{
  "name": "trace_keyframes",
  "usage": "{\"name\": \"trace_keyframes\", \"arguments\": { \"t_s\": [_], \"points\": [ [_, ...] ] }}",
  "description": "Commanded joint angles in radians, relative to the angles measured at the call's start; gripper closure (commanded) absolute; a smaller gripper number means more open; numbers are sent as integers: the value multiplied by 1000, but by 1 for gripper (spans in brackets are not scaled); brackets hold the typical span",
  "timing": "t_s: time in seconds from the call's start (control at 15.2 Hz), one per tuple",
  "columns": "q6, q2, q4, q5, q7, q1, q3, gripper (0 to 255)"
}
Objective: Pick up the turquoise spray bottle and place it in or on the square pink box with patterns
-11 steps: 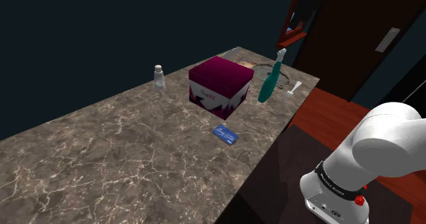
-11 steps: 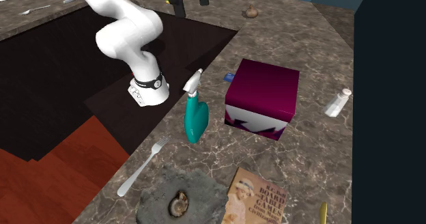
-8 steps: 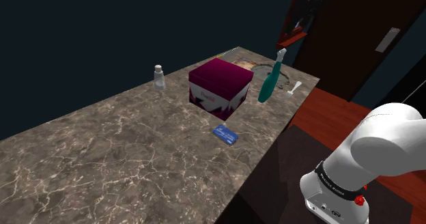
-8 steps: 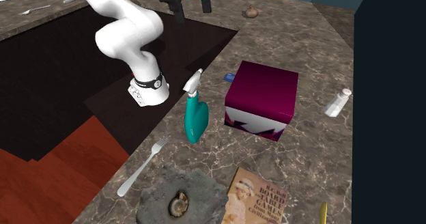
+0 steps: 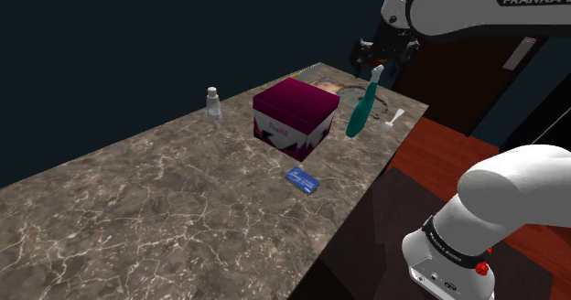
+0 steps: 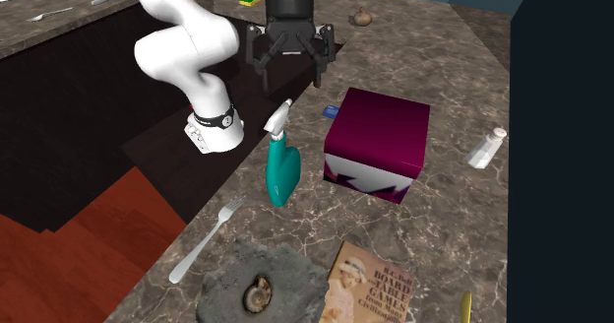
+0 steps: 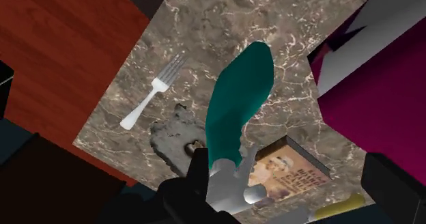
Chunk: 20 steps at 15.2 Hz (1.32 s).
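Hand [image 6: 293,88] lower now, above spray bottle [image 6: 282,173]

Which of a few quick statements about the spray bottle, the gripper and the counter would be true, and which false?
1. The turquoise spray bottle stands upright on the counter beside the magenta box. True.
2. The gripper is shut on the bottle. False: its fingers stand apart above the bottle's top and clasp nothing.
3. A fork lies on the counter near the bottle. True.
4. The shaker sits on top of the box. False: it stands on the counter, apart from the box.
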Motion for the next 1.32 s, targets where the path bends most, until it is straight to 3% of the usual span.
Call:
{"name": "trace_keyframes", "arguments": {
  "t_s": [0.0, 0.4, 0.92, 1.25],
  "points": [
    [60, 14, -44, 2, 210, -76, 92, 0],
    [176, 130, -73, -3, 749, -338, 368, 0],
    [301, 191, -130, -34, 770, -390, 393, 0],
    [301, 191, -130, -34, 770, -390, 393, 0]
  ]
}}
